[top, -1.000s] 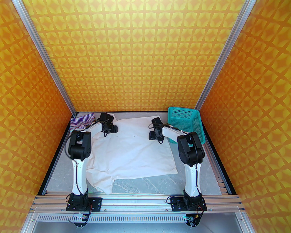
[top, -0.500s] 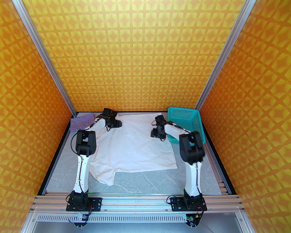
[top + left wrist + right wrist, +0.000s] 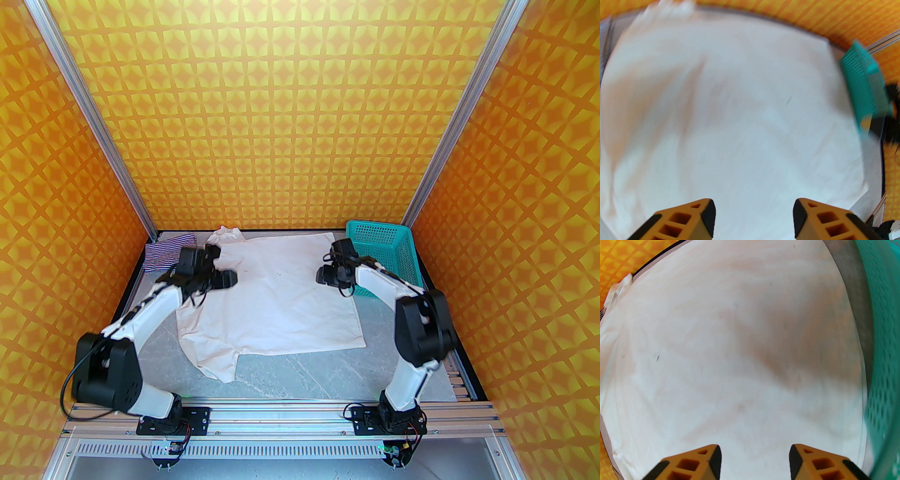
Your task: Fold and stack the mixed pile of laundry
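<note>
My left gripper [image 3: 753, 216], right gripper [image 3: 754, 456] both wide open, empty, above cloth [image 3: 286, 304]. Far-left corner [image 3: 227, 234] seems bunched; view blurry. I smooth it first, then pinch matching edges together.

white cloth [image 3: 281, 300] spread flat; striped garment [image 3: 166, 251] folded far-left.

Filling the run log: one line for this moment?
left gripper: open, over white cloth | right gripper: open, over white cloth | striped garment: far-left corner, ungripped
</note>
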You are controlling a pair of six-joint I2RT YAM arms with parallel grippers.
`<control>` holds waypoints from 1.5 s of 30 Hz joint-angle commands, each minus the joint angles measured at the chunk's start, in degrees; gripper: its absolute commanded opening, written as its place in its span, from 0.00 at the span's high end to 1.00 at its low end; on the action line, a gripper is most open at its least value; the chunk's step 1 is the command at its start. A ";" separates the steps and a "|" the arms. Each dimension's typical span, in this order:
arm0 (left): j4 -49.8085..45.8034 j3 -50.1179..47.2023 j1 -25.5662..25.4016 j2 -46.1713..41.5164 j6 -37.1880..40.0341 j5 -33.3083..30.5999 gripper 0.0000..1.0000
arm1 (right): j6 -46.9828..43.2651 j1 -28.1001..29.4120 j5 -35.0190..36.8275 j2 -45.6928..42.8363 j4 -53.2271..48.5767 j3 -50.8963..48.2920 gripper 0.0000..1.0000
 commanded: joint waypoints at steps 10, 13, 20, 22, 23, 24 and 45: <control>-16.24 -14.65 11.67 -20.93 -8.34 -13.11 0.24 | -0.17 -13.41 4.00 -8.05 -3.18 -6.18 0.59; -19.48 -14.58 11.85 -19.92 -12.93 -13.06 0.23 | 2.57 -10.47 -2.09 -13.41 -3.16 -9.83 0.59; -25.46 -19.18 11.71 -24.53 -21.67 -11.50 0.25 | 8.51 -6.38 -9.04 -30.43 -3.65 -27.52 0.54; -26.72 -18.97 10.66 -24.91 -23.62 -11.23 0.26 | 8.42 -6.38 -9.09 -35.21 -7.19 -30.64 0.52; -27.86 -18.91 10.22 -24.72 -24.81 -11.14 0.28 | 8.75 -6.43 -9.94 -37.48 -8.41 -32.51 0.51; -28.43 -18.93 9.35 -24.55 -25.64 -11.13 0.28 | 9.25 -6.37 -10.82 -39.29 -9.59 -33.97 0.50; -20.83 -27.68 -0.33 -28.48 -32.60 -5.96 0.72 | 25.90 -13.33 -10.42 -47.51 -4.76 -51.97 0.62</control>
